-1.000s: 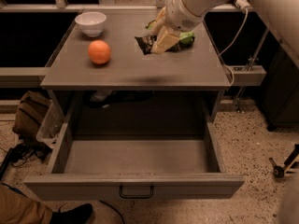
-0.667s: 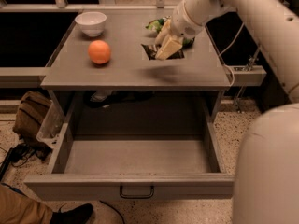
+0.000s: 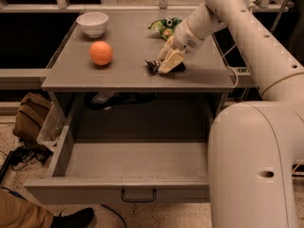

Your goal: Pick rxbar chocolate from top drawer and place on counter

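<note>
While jaws clench rxbar chocolate (image 3: 153, 66), bar rests on counter (image 3: 128, 32) near front edge; wrapper lettering unreadable.

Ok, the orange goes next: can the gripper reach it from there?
Probably yes. The gripper is down at the rxbar chocolate on the counter, and nothing stands between it and the orange; the bowl stands farther back.

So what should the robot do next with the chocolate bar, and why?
Probably open its jaws and let go: the gripper holds the rxbar chocolate low against the counter, so the bar seems already placed.
</note>
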`<state>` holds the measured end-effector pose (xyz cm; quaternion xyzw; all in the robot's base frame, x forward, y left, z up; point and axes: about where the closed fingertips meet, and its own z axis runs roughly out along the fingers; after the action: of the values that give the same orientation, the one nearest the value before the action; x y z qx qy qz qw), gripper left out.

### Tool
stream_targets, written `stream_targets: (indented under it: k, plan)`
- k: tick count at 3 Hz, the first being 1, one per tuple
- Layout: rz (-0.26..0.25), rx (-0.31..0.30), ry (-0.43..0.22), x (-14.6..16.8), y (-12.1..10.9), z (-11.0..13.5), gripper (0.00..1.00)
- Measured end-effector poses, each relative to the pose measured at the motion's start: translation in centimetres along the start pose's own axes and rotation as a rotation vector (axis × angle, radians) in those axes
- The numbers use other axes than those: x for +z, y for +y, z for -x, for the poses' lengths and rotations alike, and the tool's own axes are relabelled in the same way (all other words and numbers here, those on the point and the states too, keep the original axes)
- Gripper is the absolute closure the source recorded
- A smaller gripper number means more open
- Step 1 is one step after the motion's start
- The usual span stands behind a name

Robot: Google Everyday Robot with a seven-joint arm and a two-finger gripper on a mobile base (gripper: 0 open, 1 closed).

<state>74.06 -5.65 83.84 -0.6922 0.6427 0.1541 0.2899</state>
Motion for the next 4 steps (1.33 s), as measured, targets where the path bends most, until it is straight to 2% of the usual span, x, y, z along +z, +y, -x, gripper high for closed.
stream_targets:
  k: [1,2,4]
  plan:
    - [0.000,0.000,0.000,0.00,0.00,0.00,1.00]
    - [0.000,0.000,0.000,0.00,0.00,0.00,0.82]
    - [0.000,0.000,0.000,0.01,0.00,0.00,0.34]
